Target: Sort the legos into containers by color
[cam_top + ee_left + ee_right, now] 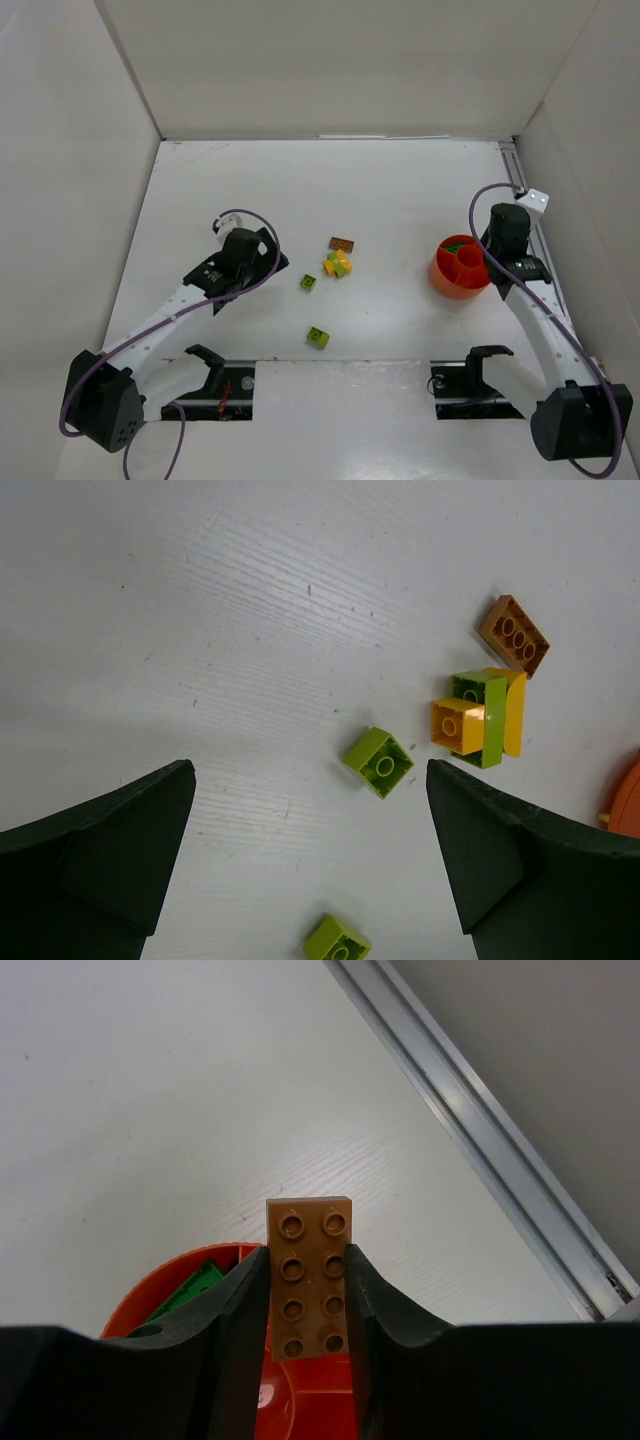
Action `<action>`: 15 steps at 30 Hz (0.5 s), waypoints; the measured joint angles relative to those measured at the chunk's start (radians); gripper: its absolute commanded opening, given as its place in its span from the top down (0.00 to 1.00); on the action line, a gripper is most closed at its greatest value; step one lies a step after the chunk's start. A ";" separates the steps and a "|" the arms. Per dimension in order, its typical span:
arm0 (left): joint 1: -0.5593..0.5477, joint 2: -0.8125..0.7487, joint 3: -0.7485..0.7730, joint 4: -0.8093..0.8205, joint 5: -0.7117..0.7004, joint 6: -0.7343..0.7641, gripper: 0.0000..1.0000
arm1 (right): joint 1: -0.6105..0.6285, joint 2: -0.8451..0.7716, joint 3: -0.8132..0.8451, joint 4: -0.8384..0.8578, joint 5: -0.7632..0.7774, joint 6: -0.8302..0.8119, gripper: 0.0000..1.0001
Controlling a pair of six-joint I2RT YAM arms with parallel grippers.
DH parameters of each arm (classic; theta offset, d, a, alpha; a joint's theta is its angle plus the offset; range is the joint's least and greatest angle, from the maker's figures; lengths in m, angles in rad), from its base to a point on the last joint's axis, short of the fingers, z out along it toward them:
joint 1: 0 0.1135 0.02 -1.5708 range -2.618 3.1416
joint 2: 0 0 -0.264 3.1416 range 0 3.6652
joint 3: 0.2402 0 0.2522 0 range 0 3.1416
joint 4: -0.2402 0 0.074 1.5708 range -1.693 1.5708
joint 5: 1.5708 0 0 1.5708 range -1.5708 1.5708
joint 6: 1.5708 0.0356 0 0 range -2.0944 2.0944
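The right claw pinches a brown brick just over the orange bowl, so it should let go gently above a part with no green bricks inside.

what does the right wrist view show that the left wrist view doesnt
Only right wrist: the right tool shut on a brown brick over the orange bowl, a dark green brick inside it, and a metal rail. Only left wrist: the open left tool above two lime bricks, a yellow-lime cluster and a loose brown brick. Both: the white table and the bowl, just its edge in the left wrist view.
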State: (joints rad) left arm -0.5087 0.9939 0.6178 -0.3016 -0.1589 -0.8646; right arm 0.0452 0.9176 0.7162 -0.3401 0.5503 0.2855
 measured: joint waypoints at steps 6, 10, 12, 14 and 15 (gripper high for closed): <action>0.000 0.010 0.001 0.007 0.001 0.000 0.00 | 0.000 0.085 0.000 0.011 0.009 0.002 0.72; 0.000 0.024 0.007 0.008 0.002 0.000 0.00 | 0.000 0.092 -0.015 0.032 0.021 0.003 0.71; 0.000 0.028 0.012 0.007 0.005 0.000 0.00 | 0.000 0.109 -0.020 0.040 0.021 0.003 0.71; 0.000 0.032 0.016 0.010 0.006 0.000 0.00 | 0.000 0.134 -0.025 0.050 0.019 0.003 0.71; 0.000 0.032 0.018 0.010 0.007 0.000 0.00 | 0.000 0.146 -0.030 0.057 0.016 0.003 0.71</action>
State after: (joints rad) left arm -0.5087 1.0264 0.6353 -0.2913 -0.1520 -0.8642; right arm 0.0452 1.0634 0.6865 -0.2832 0.5667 0.2882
